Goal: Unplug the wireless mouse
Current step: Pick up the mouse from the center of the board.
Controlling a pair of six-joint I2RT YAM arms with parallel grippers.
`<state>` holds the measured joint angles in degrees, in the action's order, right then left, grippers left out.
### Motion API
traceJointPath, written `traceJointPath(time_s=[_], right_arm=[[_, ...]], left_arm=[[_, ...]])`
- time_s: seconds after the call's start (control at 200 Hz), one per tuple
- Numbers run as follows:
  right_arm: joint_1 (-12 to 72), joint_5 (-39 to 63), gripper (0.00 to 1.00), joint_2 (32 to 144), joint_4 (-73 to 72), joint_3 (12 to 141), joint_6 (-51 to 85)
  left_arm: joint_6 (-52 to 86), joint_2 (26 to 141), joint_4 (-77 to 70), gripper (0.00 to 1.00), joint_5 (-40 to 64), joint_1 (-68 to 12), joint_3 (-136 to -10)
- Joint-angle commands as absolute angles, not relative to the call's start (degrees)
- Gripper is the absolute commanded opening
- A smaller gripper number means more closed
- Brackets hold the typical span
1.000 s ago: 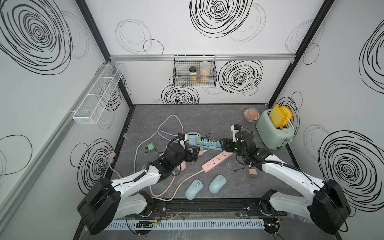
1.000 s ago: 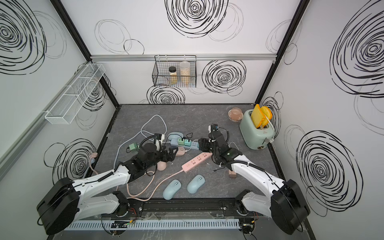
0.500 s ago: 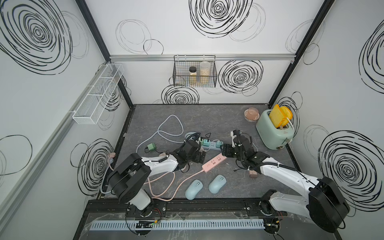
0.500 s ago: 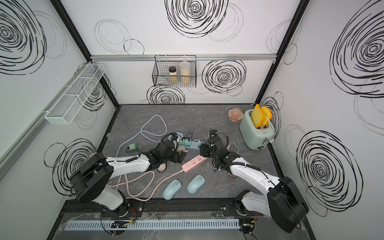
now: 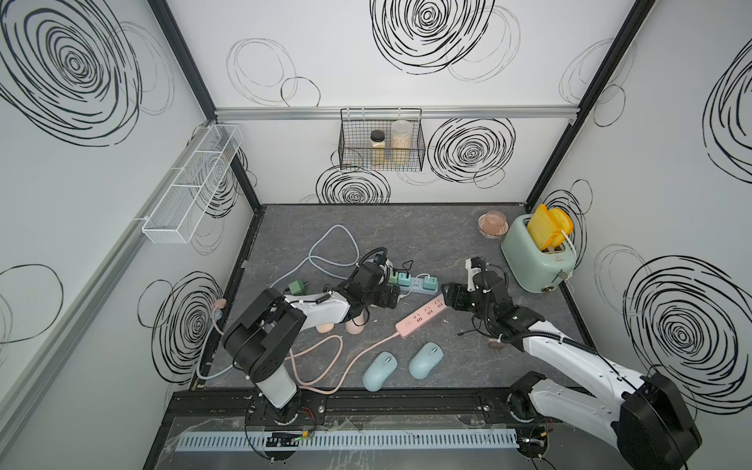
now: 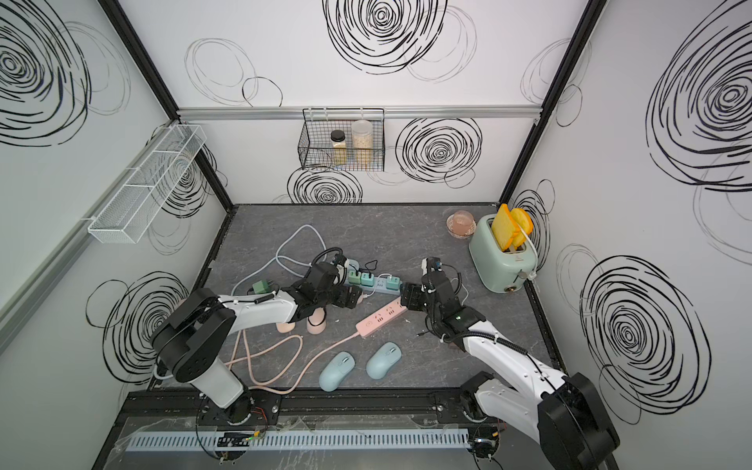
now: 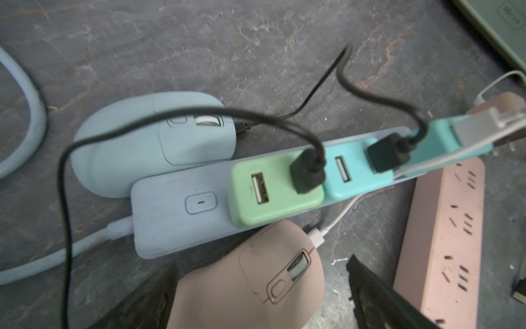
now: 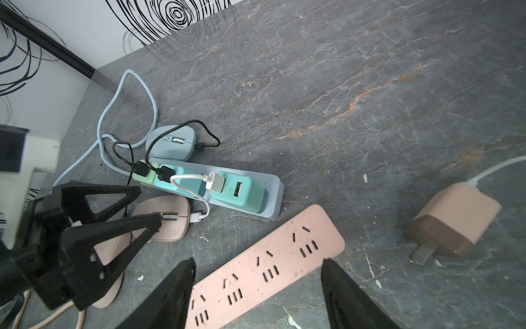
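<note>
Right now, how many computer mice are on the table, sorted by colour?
Blue mice: 3
Pink mice: 3
Total: 6

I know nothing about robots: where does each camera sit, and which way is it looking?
Both top views: high above the front, looking down at the grey table; both arms, the left end effector and right end effector show.
Left wrist: on the left arm, looking down at the blue power strip; both of its fingers show.
Right wrist: on the right arm, looking down at the pink power strip; its fingers and the left end effector show.
Shared by both wrist views: the blue power strip.
</note>
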<state>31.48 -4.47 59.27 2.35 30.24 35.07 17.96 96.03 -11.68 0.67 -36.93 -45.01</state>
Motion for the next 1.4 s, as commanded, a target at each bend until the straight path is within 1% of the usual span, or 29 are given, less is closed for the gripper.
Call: traceJointPath(time_s=[0.0,0.21,0.36,0.465,0.655,0.745,0.905,0.996,1.051,1.186,1.266,1.341,1.396], right_arm=[[30.86,-4.35,0.74,58.23,1.51,29.54,34.61],[30.41,-3.76,0.74,58.58,1.13,29.52,34.56],[30.26,-3.13,0.75,58.80,0.51,29.20,34.72],[30.26,-2.42,0.75,59.06,0.18,29.18,34.83],[30.25,-1.92,0.75,58.97,0.53,29.18,34.83],[30.27,-1.78,0.75,58.82,0.69,29.17,34.84],[30.24,-1.23,0.75,58.72,0.65,29.39,34.90],[30.34,-1.14,0.75,58.71,0.53,29.47,34.98],[30.34,-0.98,0.75,58.80,0.46,29.41,35.07],[30.50,-0.69,0.75,59.07,0.59,29.46,34.99],[30.78,-0.77,0.75,59.28,0.67,29.54,34.99],[31.15,-0.74,0.75,59.63,0.53,29.62,35.13],[31.55,-0.88,0.75,59.92,0.44,29.79,35.12]], left_arm=[[17.22,96.68,-13.27,0.96,2.96,-37.73,-45.24],[19.28,94.75,-13.05,0.91,2.84,-41.53,-42.12],[18.07,94.71,-8.97,0.88,-2.79,-45.75,-42.64],[16.50,96.50,-6.01,0.89,-8.33,-47.50,-44.76],[13.04,98.98,-2.01,0.89,-14.79,-49.82,-49.05],[12.26,100.12,-1.09,0.89,-14.89,-49.34,-50.05],[12.64,101.25,0.22,0.85,-15.76,-47.29,-50.37],[12.85,100.91,0.16,0.85,-15.67,-46.37,-49.64],[12.76,100.51,-0.62,0.85,-13.89,-46.15,-49.23],[11.63,100.87,-0.99,0.87,-11.51,-47.66,-49.69],[11.59,101.97,-0.48,0.82,-11.07,-47.87,-50.18],[11.85,102.30,-0.48,0.73,-10.99,-47.91,-49.80],[12.42,102.09,-0.31,0.72,-11.12,-47.90,-49.45]])
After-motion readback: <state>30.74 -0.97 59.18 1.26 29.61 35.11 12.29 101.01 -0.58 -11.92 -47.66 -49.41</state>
